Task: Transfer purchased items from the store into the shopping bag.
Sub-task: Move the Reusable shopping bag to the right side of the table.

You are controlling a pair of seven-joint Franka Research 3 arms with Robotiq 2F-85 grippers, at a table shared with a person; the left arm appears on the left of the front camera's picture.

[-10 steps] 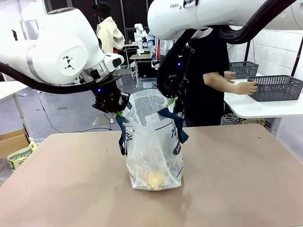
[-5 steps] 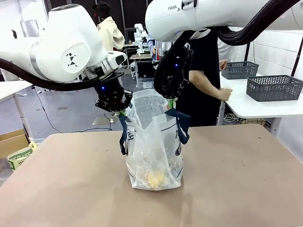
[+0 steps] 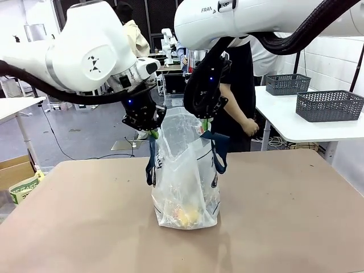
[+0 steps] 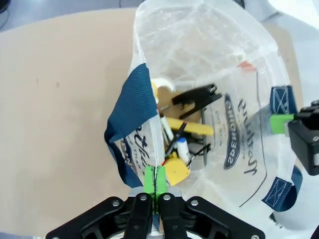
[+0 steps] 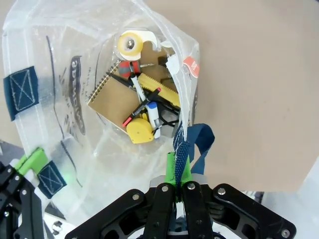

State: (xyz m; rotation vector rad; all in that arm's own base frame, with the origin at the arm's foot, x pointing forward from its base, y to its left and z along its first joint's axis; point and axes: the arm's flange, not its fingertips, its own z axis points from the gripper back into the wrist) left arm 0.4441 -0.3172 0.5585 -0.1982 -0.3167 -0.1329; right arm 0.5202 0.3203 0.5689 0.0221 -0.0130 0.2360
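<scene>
The shopping bag [image 3: 185, 176], clear plastic with navy handles, stands upright mid-table. My left gripper [image 3: 152, 133] is shut on the left side of its rim and my right gripper [image 3: 203, 124] on the right side, holding the mouth up. In the left wrist view the left gripper [image 4: 155, 177] pinches the plastic beside a navy handle [image 4: 133, 107]. The right gripper [image 5: 178, 167] pinches the rim at the other handle [image 5: 192, 142]. The purchased items lie at the bottom: a yellow tape measure [image 5: 139, 133], a tan notebook [image 5: 115, 102], a tape roll [image 5: 130, 45], a yellow ruler [image 4: 189, 127]. The store, a dark grey lattice basket [image 3: 330, 105], sits on the white side table.
A second grey basket [image 3: 288, 83] stands farther back on the white side table [image 3: 296, 128] at the right. A person in black [image 3: 244, 85] stands behind the brown table [image 3: 284, 216], just past the bag. A cardboard box [image 3: 14, 170] is off the table's left edge.
The person let go of the basket on the side table and turned back toward the table. My left gripper moved right, toward the right gripper, narrowing the bag's mouth.
</scene>
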